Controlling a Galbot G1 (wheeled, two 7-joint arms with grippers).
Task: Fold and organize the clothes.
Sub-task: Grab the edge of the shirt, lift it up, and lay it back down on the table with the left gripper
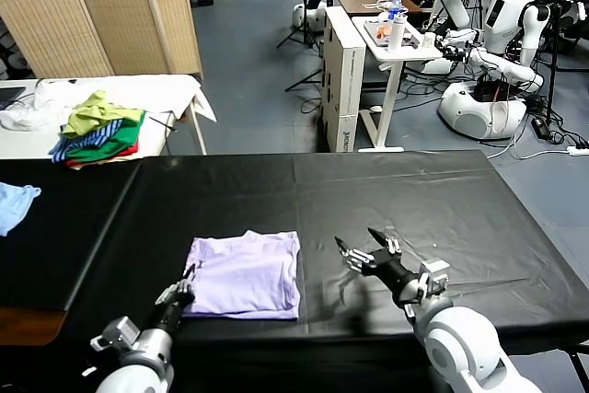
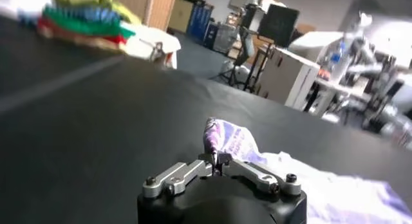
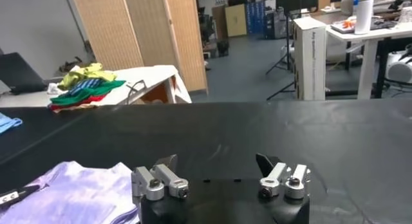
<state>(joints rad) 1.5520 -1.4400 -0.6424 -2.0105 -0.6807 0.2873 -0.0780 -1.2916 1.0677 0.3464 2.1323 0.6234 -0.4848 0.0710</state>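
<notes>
One broad table (image 1: pixel 442 200), draped in smooth, faintly creased black sheeting, carried the T-shirt (image 1: pixel 247 275), a thin, soft, pale lilac garment folded into a rough rectangle near the table's front edge, left of centre. At the shirt's front left corner the left end effector (image 1: pixel 187 286) was closing its fingers on a pinched-up peak of cloth showing purple-and-white print, while the right end effector (image 1: pixel 368 248) hovered just right of the shirt, fingers spread wide and holding nothing.
</notes>
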